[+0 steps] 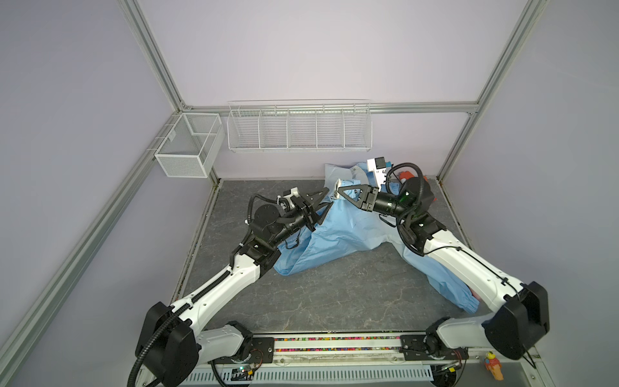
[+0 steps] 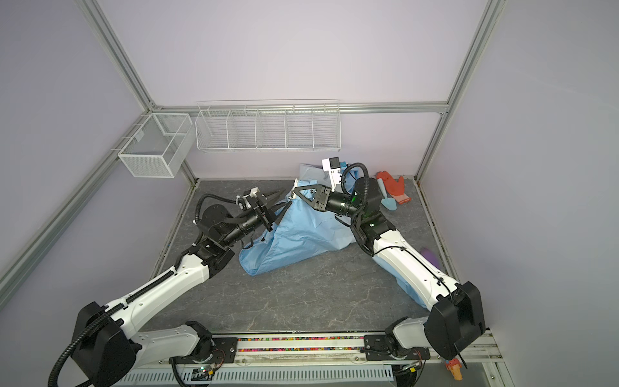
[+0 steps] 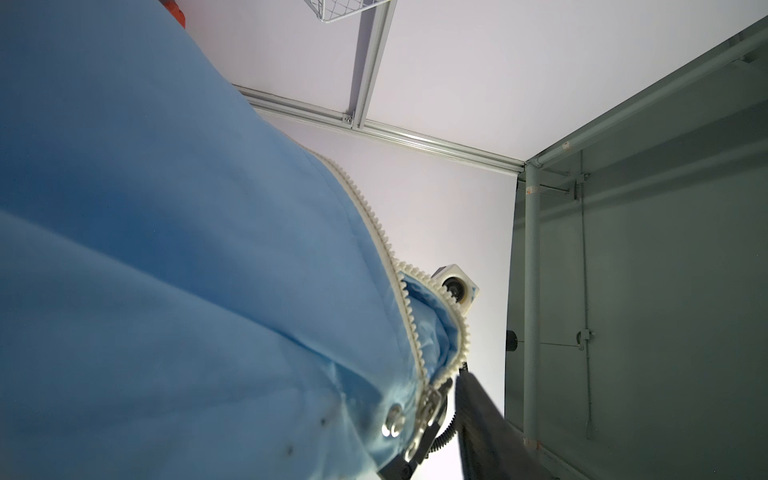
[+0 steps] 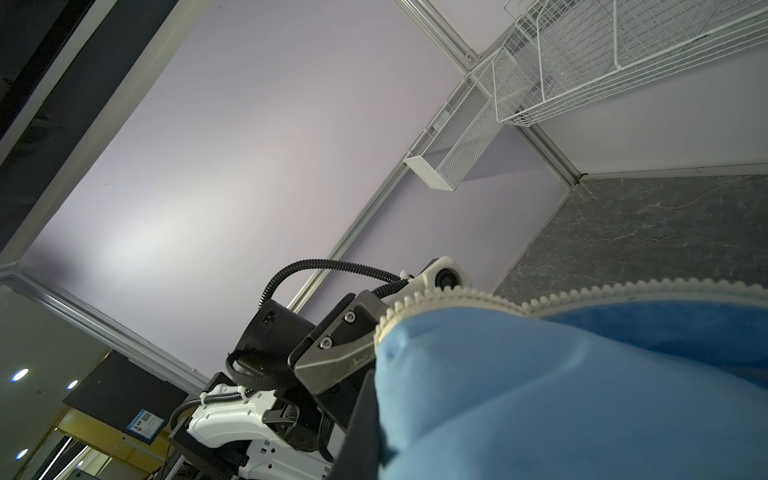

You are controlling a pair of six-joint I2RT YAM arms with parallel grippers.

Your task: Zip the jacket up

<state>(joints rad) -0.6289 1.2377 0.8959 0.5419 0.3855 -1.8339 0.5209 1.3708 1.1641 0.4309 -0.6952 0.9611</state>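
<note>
jacket [image 1: 341, 231]: light blue, crumpled; from table [image 1: 301, 301] centre toward 1 o'clock, sleeve trailing to 4 o'clock
zipper [image 3: 374, 224]: white, teeth parted
right gripper [image 1: 339, 191]: reaching toward 9 o'clock, clamped on raised zipper edge
left gripper [image 1: 327, 200]: pointing toward 2 o'clock, jaws apart astride fabric; hold unclear

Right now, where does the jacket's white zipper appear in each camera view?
In a top view: zipper at the jacket's raised edge.
In a top view: the same spot.
Left wrist: edging the blue cloth.
Right wrist: along the cloth's edge.
Shared landmark: wire rack.
</note>
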